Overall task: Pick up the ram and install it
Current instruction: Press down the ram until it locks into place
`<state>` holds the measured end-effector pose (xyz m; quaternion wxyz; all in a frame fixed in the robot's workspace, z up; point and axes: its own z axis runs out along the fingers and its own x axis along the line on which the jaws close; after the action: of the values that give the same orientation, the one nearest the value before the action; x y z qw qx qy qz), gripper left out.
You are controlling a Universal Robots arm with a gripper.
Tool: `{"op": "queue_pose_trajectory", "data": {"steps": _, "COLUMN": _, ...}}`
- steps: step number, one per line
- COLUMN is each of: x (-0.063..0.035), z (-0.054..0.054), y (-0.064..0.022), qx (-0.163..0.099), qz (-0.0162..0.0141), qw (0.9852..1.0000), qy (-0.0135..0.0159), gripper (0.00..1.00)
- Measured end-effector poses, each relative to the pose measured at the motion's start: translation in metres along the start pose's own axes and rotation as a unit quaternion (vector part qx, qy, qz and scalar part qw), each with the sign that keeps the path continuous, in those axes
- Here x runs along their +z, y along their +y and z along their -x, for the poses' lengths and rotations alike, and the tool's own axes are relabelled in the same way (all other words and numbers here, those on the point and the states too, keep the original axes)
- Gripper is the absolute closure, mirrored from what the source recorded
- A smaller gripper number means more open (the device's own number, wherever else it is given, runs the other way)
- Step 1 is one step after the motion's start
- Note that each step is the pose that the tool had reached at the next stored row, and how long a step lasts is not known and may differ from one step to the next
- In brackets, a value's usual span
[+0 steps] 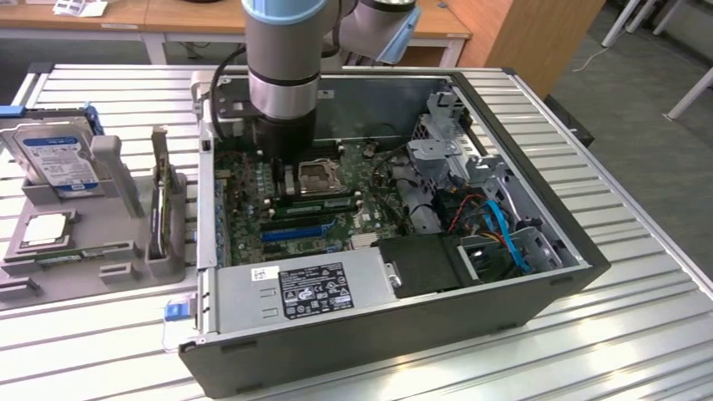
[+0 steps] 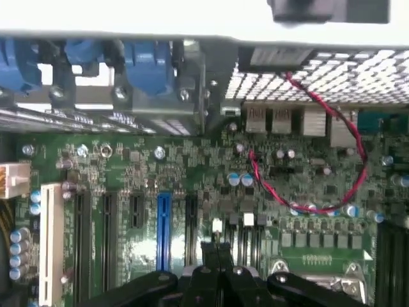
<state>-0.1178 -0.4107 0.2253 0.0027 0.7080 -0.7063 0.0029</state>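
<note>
**A:** Where's the ram (image 1: pixel 78 252)?

**B:** As far as I can tell, it's the thin green strip in a slot on the board, by the fingers in the exterior view. It is inside the computer case (image 1: pixel 557 276). It's small in the picture, so I'm not certain of it.

**A:** Why would the other parts be kept in the grey holder?

**B:** I think the holder gives each part its own seat. The hard drive (image 1: pixel 56 154) stands upright at the back and a dark card (image 1: pixel 167 209) stands on edge beside it. Another strip sits low in a groove at the front, which would leave its long edge free to be pinched from above.

**A:** And the arm (image 1: pixel 284 67)?

**B:** It reaches straight down into the case. The case lies on its side with the open face up, which probably makes that reach possible.

**A:** Are the fingers (image 2: pixel 209 252) carrying anything?

**B:** No. In the wrist view they are pressed together with nothing between them. They hang just above the green board (image 2: pixel 192 166), beside the processor socket (image 1: pixel 323 177).

**A:** So the pick-up has happened?

**B:** That's my reading. The fingers are empty over the board and the ram sits in its slot.
</note>
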Motion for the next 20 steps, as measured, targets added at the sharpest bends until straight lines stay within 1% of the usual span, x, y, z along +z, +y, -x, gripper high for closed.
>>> {"op": "queue_pose_trajectory", "data": {"steps": 2, "x": -0.0105, "z": -0.001, "y": 0.0004, "qx": 0.000, "qz": 0.0012, "qw": 1.0000, "qy": 0.0015, "gripper": 0.89}}
{"op": "queue_pose_trajectory", "data": {"steps": 3, "x": -0.0147, "z": -0.001, "y": 0.0004, "qx": 0.000, "qz": 0.0010, "qw": 1.0000, "qy": 0.0011, "gripper": 0.89}}
{"op": "queue_pose_trajectory", "data": {"steps": 8, "x": -0.0374, "z": -0.001, "y": -0.0001, "qx": 0.001, "qz": 0.0011, "qw": 1.0000, "qy": 0.0013, "gripper": 0.89}}
{"op": "queue_pose_trajectory", "data": {"steps": 9, "x": -0.0419, "z": -0.001, "y": -0.0031, "qx": 0.001, "qz": 0.0016, "qw": 1.0000, "qy": 0.0013, "gripper": 0.89}}
{"op": "queue_pose_trajectory", "data": {"steps": 10, "x": -0.0468, "z": -0.001, "y": -0.0078, "qx": 0.001, "qz": 0.0021, "qw": 1.0000, "qy": 0.0013, "gripper": 0.89}}
{"op": "queue_pose_trajectory", "data": {"steps": 12, "x": -0.0535, "z": -0.001, "y": -0.0166, "qx": 0.001, "qz": 0.0030, "qw": 1.0000, "qy": 0.0013, "gripper": 0.89}}
{"op": "queue_pose_trajectory", "data": {"steps": 15, "x": -0.0598, "z": -0.001, "y": -0.0301, "qx": 0.001, "qz": 0.0045, "qw": 1.0000, "qy": 0.0013, "gripper": 0.89}}
{"op": "queue_pose_trajectory", "data": {"steps": 19, "x": -0.0665, "z": -0.001, "y": -0.0484, "qx": 0.001, "qz": 0.0079, "qw": 1.0000, "qy": 0.0014, "gripper": 0.89}}
{"op": "queue_pose_trajectory", "data": {"steps": 20, "x": -0.0694, "z": -0.001, "y": -0.0522, "qx": 0.001, "qz": 0.0089, "qw": 1.0000, "qy": 0.0017, "gripper": 0.89}}
